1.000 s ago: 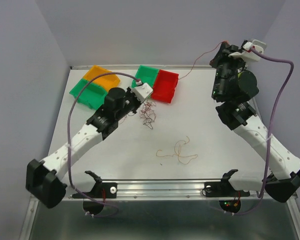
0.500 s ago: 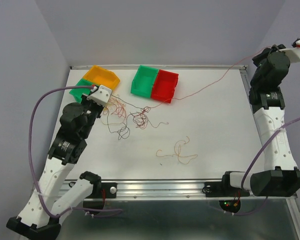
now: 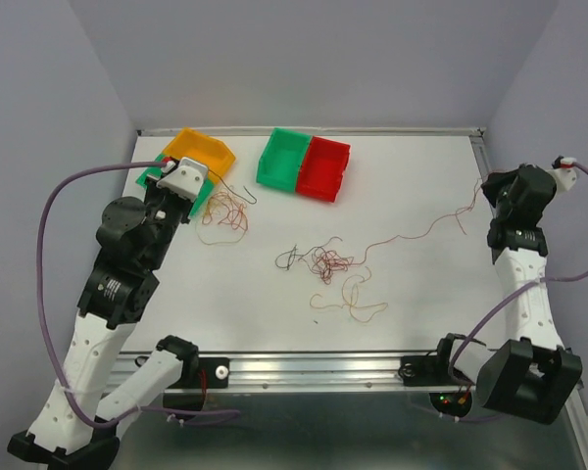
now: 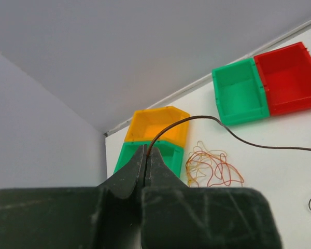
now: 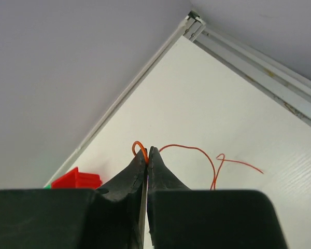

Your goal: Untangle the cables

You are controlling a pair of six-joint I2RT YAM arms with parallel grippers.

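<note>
My left gripper [image 3: 208, 182] [image 4: 146, 150] is shut on the end of a dark cable [image 4: 207, 118] beside the orange and green bins at the far left. This cable arcs away to the right over the table. A loose bundle of orange-red cables [image 3: 225, 215] [image 4: 212, 167] lies just beneath it. A small red and dark tangle [image 3: 321, 262] sits mid-table, with an orange cable [image 3: 353, 304] nearer the front. From the tangle a red cable [image 3: 421, 227] [image 5: 197, 150] runs to my right gripper [image 3: 487, 186] [image 5: 147, 151], which is shut on its end at the right edge.
A green bin [image 3: 282, 157] [image 4: 241, 91] and a red bin [image 3: 325, 168] [image 4: 287, 78] stand together at the back middle. An orange bin [image 3: 198, 149] [image 4: 155, 124] rests beside a green bin [image 3: 152, 176] [image 4: 168, 151] at the back left. A metal rail [image 3: 304, 364] borders the front.
Both arms swung outward, pulling the tangle apart. The left went to the left bins with the dark cable. The right dropped to the right edge, and the red cable now lies slack.
</note>
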